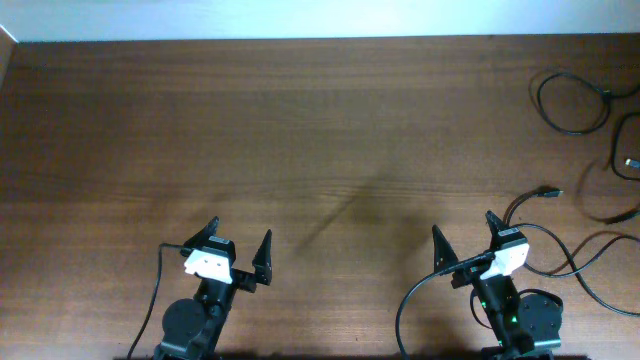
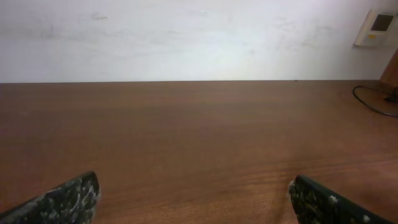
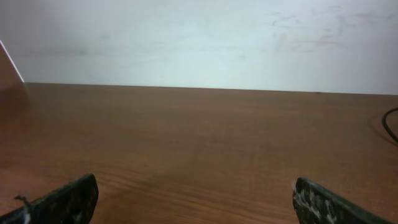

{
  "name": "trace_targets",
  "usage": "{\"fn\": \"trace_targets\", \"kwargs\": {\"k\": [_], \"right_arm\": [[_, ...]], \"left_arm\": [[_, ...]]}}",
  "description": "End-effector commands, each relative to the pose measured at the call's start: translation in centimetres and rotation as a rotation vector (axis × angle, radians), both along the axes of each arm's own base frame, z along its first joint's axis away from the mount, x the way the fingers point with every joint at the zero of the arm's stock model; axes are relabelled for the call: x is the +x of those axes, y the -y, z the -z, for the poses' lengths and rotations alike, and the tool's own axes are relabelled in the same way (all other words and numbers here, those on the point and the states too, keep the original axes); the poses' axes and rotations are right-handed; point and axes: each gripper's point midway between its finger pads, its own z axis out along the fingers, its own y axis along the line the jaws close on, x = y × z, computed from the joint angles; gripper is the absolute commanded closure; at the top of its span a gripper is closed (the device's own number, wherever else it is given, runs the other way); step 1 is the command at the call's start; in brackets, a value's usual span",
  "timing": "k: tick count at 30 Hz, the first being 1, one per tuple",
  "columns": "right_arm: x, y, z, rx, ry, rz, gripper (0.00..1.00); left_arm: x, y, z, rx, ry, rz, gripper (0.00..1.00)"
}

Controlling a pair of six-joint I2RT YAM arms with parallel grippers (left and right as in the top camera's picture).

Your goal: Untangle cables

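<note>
- My L pincer (image 1: 240, 229): near edge of the bench (image 1: 320, 130), left of ctr. Fingers spread wide apart, nothing between them. L wrist view confirms: L pincer (image 2: 193, 182) shows both tips low in frame, bare wood in the gap.
- My R pincer (image 1: 462, 223): near edge, right of ctr. Fingers also spread wide, holding nothing. R wrist view: R pincer (image 3: 195, 182) has only bench surface between the tips.
- Thick black arm cord (image 1: 405, 300) runs back from my R arm toward the near edge; not a task item.
- Cables (image 1: 541, 97): all on the right side of the bench, clear of both pincers. Several thin black loops, some running out of frame at the right edge.
- Nearest cable end: small plug (image 1: 549, 192), just beyond and to the right of my R pincer, not touching it.
- Far right cnr: one open loop, lying flat.
- L wrist view: a cable (image 2: 373, 104) at far right; R wrist view: a strand (image 3: 389, 126) at the right edge.
- Beyond the bench: white wall (image 2: 186, 37) w/ a small panel (image 2: 379, 28).
</note>
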Motion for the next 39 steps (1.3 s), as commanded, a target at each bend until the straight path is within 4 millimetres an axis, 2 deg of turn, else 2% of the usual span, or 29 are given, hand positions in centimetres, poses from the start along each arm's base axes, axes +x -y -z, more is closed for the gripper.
{"fn": "trace_targets", "kwargs": {"k": [1, 7, 10, 17, 39], "right_arm": [[0.1, 0.4, 0.4, 0.009, -0.007, 0.020, 0.01], [0.1, 0.4, 0.3, 0.010, -0.008, 0.019, 0.01], [0.1, 0.4, 0.4, 0.009, -0.007, 0.020, 0.01], [0.1, 0.4, 0.3, 0.009, -0.007, 0.019, 0.01], [0.1, 0.4, 0.4, 0.009, -0.009, 0.020, 0.01]], "left_arm": [[0.0, -0.2, 0.1, 0.002, 0.001, -0.007, 0.01], [0.0, -0.3, 0.1, 0.002, 0.001, -0.011, 0.01], [0.2, -0.9, 0.1, 0.002, 0.001, -0.040, 0.01], [0.8, -4.7, 0.1, 0.002, 0.000, -0.196, 0.01], [0.9, -4.9, 0.5, 0.005, -0.018, -0.201, 0.01]]}}
